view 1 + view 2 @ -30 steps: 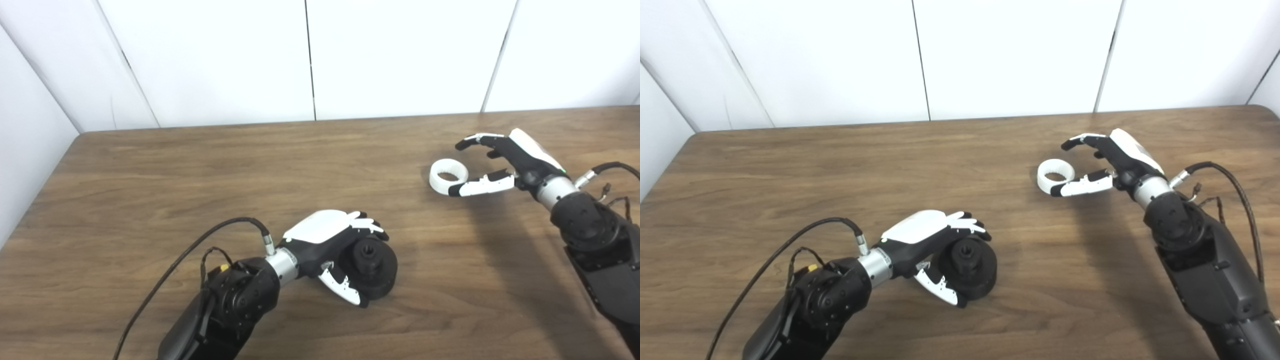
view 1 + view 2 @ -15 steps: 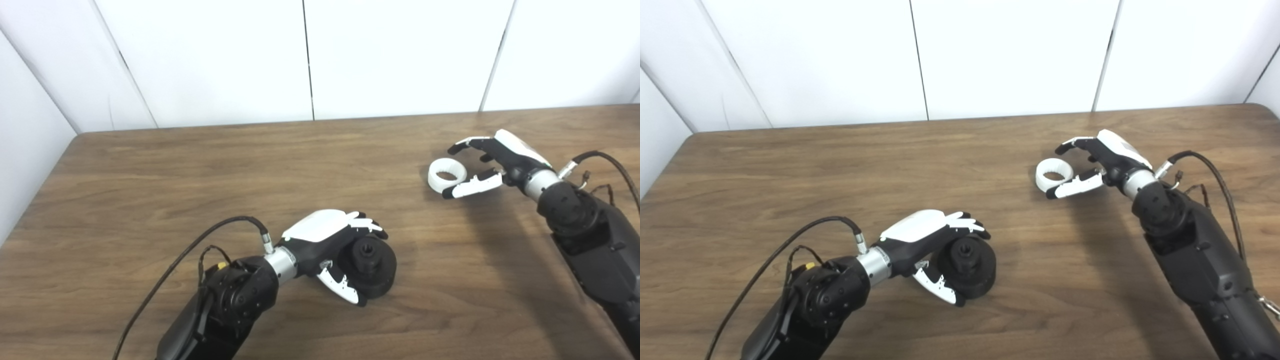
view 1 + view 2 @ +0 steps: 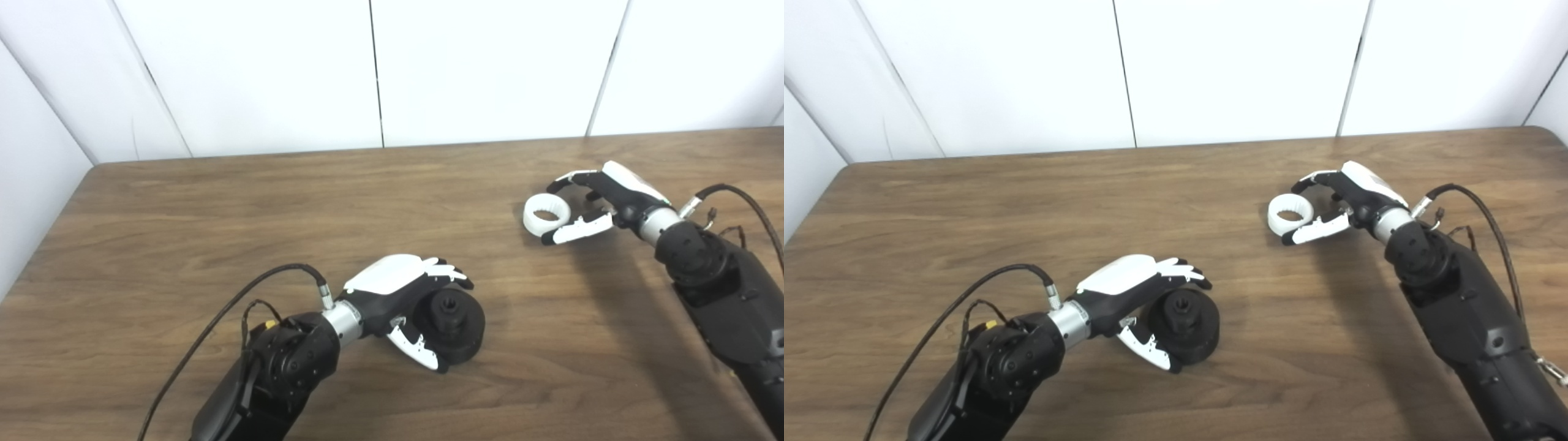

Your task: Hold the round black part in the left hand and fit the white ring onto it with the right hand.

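The round black part (image 3: 454, 323) rests on the wooden table (image 3: 245, 208) near the front middle, its hub facing up. My left hand (image 3: 404, 294) curls around its left side, fingers over the top and thumb below, gripping it. The white ring (image 3: 547, 214) lies flat on the table at the right. My right hand (image 3: 597, 196) sits just right of the ring, open, with fingers arched behind it and the thumb reaching along its near side; contact is not clear.
White wall panels (image 3: 380, 67) stand behind the table's far edge. Cables (image 3: 202, 343) trail from both wrists. The table's left edge meets a white side wall.
My right hand has lowered and moved a little left, closer around the white ring. The left hand and black part stay put. The camera has shifted slightly.
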Controlling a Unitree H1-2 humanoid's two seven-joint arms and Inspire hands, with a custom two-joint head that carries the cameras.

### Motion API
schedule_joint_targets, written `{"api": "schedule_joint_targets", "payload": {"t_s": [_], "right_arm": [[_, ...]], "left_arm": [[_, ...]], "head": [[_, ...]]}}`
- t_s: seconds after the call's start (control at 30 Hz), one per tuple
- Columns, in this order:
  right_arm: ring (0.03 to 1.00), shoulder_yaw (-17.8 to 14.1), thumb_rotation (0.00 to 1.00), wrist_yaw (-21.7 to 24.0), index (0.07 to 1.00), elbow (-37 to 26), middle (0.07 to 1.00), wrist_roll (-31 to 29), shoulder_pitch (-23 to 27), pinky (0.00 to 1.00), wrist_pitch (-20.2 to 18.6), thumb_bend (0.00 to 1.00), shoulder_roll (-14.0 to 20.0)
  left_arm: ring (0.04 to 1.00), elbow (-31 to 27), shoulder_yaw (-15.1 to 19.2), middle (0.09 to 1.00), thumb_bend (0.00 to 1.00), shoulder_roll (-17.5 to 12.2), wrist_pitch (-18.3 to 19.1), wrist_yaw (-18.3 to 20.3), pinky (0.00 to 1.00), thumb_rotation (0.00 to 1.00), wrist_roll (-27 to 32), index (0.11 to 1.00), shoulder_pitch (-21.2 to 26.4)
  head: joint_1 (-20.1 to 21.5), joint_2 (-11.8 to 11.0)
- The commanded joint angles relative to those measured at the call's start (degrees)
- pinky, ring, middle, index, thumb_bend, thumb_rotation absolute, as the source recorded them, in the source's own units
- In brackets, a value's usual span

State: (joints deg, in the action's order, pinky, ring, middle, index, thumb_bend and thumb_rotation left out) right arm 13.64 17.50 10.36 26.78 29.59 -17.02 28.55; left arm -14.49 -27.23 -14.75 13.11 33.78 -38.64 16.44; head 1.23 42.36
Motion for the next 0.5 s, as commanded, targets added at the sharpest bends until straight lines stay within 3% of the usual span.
{"api": "schedule_joint_targets", "payload": {"t_s": [0.0,0.47], "right_arm": [[0.92,-0.8,0.32,-0.3,0.752,-0.5,0.864,-0.8,3.4,0.84,2.6,0.93,0.2],[0.92,-0.4,0.33,0.1,0.75,0.1,0.858,-1.0,3.9,0.84,3.3,0.93,0.2]], "left_arm": [[0.991,-0.1,1.0,0.94,0.97,-0.6,0.8,-0.6,0.91,0.18,-0.7,0.844,1.6],[0.987,0.2,1.6,0.935,0.97,-1.4,0.6,-1.1,0.91,0.21,-2.2,0.826,1.0]], "head": [[0.0,0.1],[-0.1,0.3]]}}
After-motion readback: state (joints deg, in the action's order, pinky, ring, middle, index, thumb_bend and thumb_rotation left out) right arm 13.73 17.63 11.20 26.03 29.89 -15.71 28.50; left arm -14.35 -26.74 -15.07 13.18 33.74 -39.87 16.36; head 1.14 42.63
